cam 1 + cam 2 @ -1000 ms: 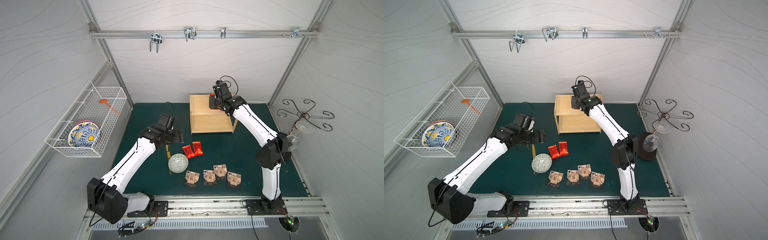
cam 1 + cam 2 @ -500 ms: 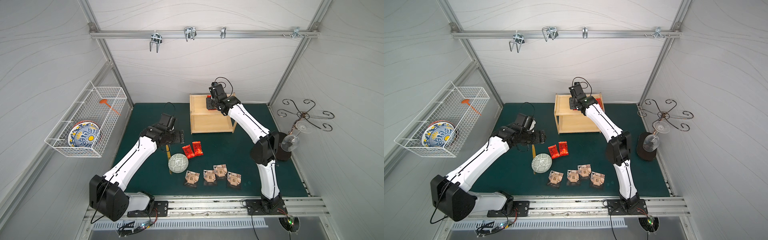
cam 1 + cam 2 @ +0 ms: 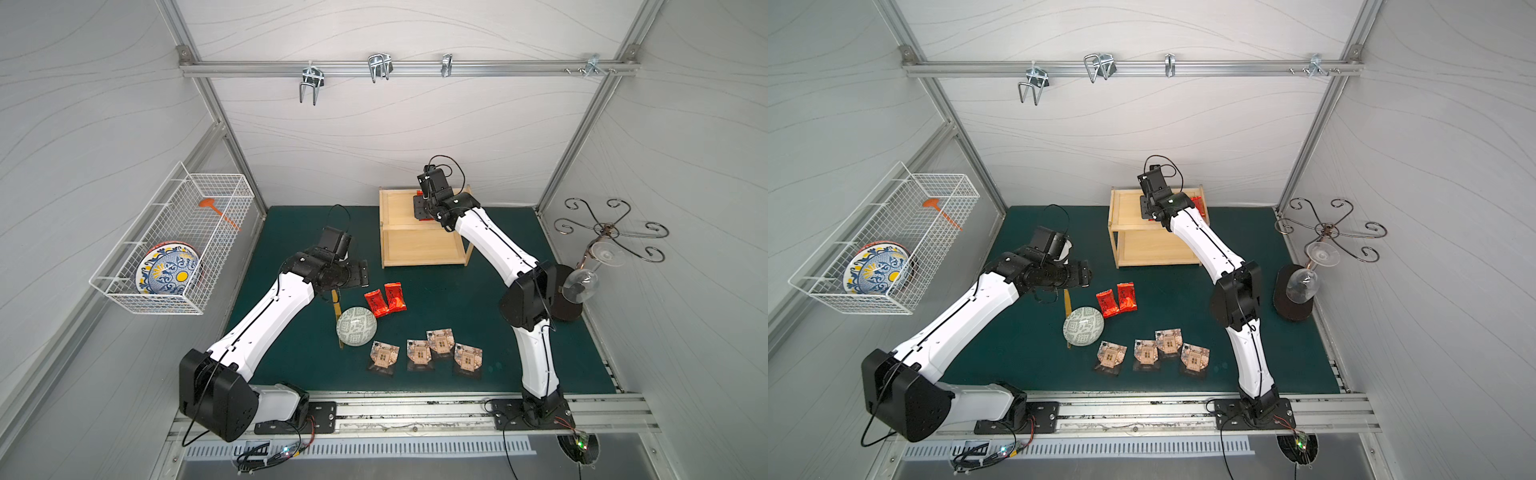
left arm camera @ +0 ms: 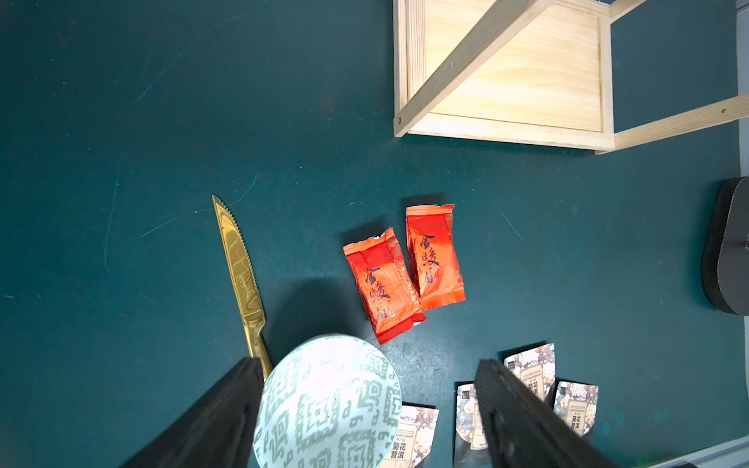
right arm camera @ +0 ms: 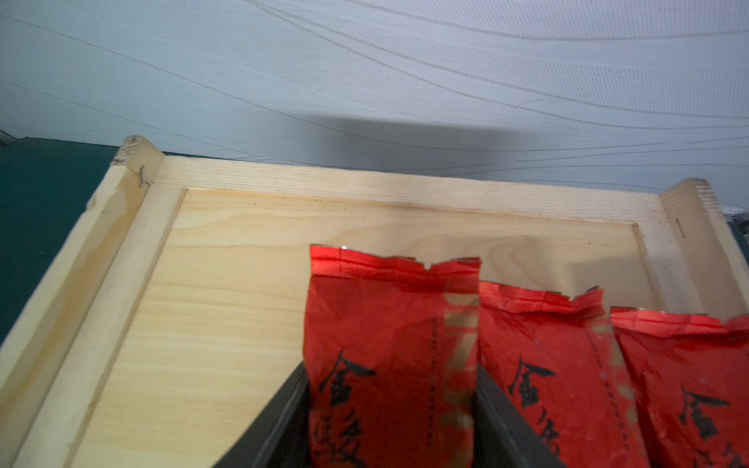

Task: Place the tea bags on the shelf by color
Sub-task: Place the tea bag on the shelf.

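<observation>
The pale wood shelf (image 3: 397,201) stands at the back of the mat. My right gripper (image 5: 391,368) hangs low over its top tier (image 5: 227,308), shut on a red tea bag (image 5: 389,316) by its long edges. Two more red tea bags (image 5: 543,356) lie beside it on that tier. On the mat lie two red tea bags (image 3: 385,300) and, nearer the front, several black-edged tea bags (image 3: 428,353). My left gripper (image 4: 369,364) hovers open above the mat near the bowl, with nothing between its fingers.
A green-patterned bowl (image 3: 356,326) sits upside down next to a gold knife (image 4: 239,263). A wire basket (image 3: 174,241) holding a plate hangs on the left wall. At the right stands a metal stand (image 3: 606,232) with a wine glass (image 3: 582,284). The shelf's lower tier (image 3: 419,249) is bare.
My right arm has shifted slightly left over the shelf's top tier, carrying the red tea bag. The left arm has barely moved.
</observation>
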